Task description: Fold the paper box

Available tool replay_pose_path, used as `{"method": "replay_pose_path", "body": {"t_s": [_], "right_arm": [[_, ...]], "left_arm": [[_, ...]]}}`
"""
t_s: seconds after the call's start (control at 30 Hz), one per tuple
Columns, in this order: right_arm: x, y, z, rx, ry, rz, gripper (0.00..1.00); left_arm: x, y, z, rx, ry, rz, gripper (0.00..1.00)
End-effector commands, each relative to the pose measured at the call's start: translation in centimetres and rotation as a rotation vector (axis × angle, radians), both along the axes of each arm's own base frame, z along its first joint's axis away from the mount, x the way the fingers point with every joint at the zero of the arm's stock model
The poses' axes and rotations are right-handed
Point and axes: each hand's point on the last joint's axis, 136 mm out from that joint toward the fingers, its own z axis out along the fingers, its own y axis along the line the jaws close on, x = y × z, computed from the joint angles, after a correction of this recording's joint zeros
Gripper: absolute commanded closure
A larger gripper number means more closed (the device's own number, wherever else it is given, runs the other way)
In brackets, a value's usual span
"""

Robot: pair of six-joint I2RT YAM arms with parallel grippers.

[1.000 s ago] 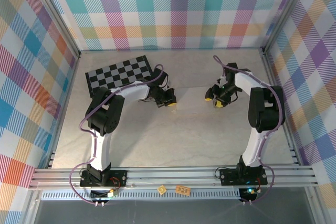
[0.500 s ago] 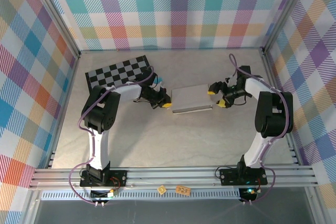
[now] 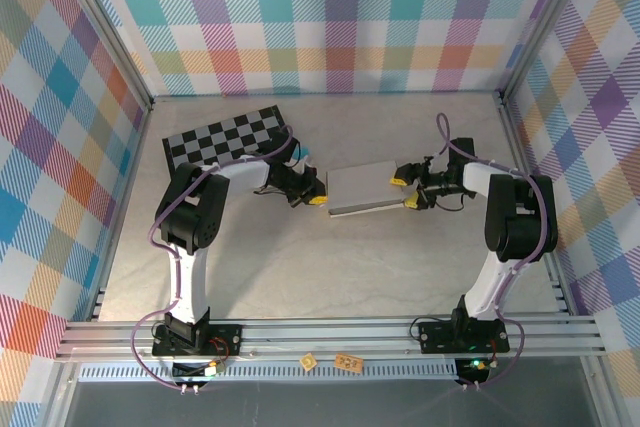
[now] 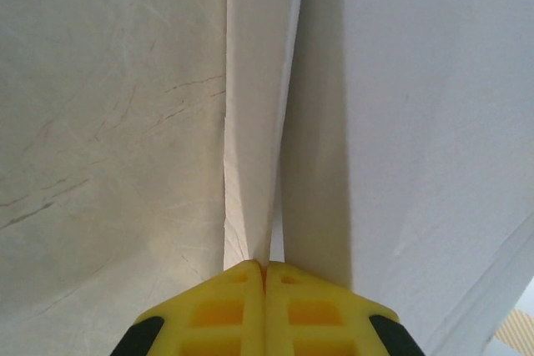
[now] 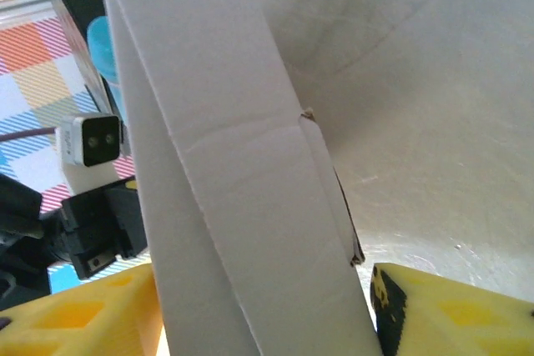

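Pale table [image 3: 330, 267], plaid walls [image 3: 330, 17], paper box [image 3: 362, 187], checkerboard [image 3: 215, 139]

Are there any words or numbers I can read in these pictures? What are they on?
No text here can be read.
Paper box: plain white, no print on the sides that show.
Checkerboard: just black and grey squares, no letters or numbers.
Small orange tags at the near edge: may carry marks, too small to read.
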Motion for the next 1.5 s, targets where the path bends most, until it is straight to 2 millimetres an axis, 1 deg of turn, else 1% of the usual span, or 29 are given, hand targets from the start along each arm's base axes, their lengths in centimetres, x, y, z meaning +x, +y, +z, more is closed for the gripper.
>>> {"method": "replay_pose_path", "body": {"t_s": [0.0,0.07,0.13,0.23,0.37,0.43,0.5,0.63,0.8,0.83,0.93,1.0,1.07,1.23,1.27,1.3,1.33,1.37,1.4,1.43,1.47], "right_arm": [[0.5,0.8,0.4,0.066,0.015,-0.024,0.43],[0.7,0.9,0.3,0.067,0.024,-0.036,0.46],[0.9,0.7,0.5,0.061,0.019,-0.050,0.48],[1.2,0.8,0.6,0.062,0.026,-0.062,0.50],[1.5,0.5,0.9,0.042,0.028,-0.083,0.55],[1.6,0.4,0.9,0.039,0.037,-0.092,0.57],[1.8,0.3,1.0,0.036,0.054,-0.107,0.59],[2.2,0.3,1.4,0.053,0.094,-0.133,0.64],[2.3,0.3,2.0,0.050,0.158,-0.154,0.67],[2.4,0.3,2.1,0.053,0.173,-0.157,0.67],[2.3,0.4,2.5,0.066,0.219,-0.167,0.67],[2.1,0.4,2.8,0.067,0.252,-0.175,0.67],[2.0,0.5,3.0,0.075,0.280,-0.178,0.67],[1.2,0.8,3.3,0.099,0.411,-0.179,0.68],[1.1,0.9,3.5,0.101,0.441,-0.175,0.68],[0.7,0.9,3.6,0.105,0.483,-0.172,0.68],[0.5,1.0,3.7,0.108,0.507,-0.169,0.68],[0.3,1.0,3.7,0.110,0.530,-0.167,0.69],[0.0,1.0,3.7,0.109,0.558,-0.173,0.69],[-0.2,1.0,3.7,0.109,0.577,-0.179,0.69],[-0.5,1.0,3.7,0.113,0.594,-0.183,0.69]], "left_arm": [[0.5,0.0,0.1,-0.013,0.035,0.020,1.00],[0.9,0.0,0.6,-0.026,0.031,0.037,1.00],[1.0,0.0,1.0,-0.040,0.043,0.051,0.96],[2.0,-0.3,2.3,-0.070,0.011,0.065,0.88],[2.6,0.1,3.8,-0.080,0.012,0.108,0.77],[2.9,0.4,4.5,-0.076,0.007,0.125,0.74],[2.7,1.2,4.6,-0.037,0.025,0.150,0.71],[3.6,2.7,5.7,-0.001,0.023,0.284,0.68],[4.9,3.9,7.6,-0.005,0.026,0.455,0.56],[5.0,4.0,7.6,-0.016,0.042,0.486,0.55],[5.2,3.3,8.1,-0.073,0.062,0.548,0.54],[5.0,3.0,7.8,-0.066,0.102,0.589,0.53],[4.9,3.2,7.1,-0.048,0.157,0.636,0.52],[5.9,2.0,6.8,-0.161,0.228,0.726,0.47],[5.9,1.7,6.5,-0.170,0.259,0.727,0.22],[5.5,1.4,6.2,-0.161,0.301,0.725,0.09],[4.9,1.2,5.8,-0.138,0.338,0.719,0.03],[4.1,1.4,5.5,-0.101,0.377,0.720,0.01],[3.6,1.9,5.8,-0.057,0.376,0.724,0.00],[3.2,2.9,6.3,0.004,0.341,0.733,0.00],[3.1,4.3,7.5,0.076,0.267,0.737,0.01]]}}
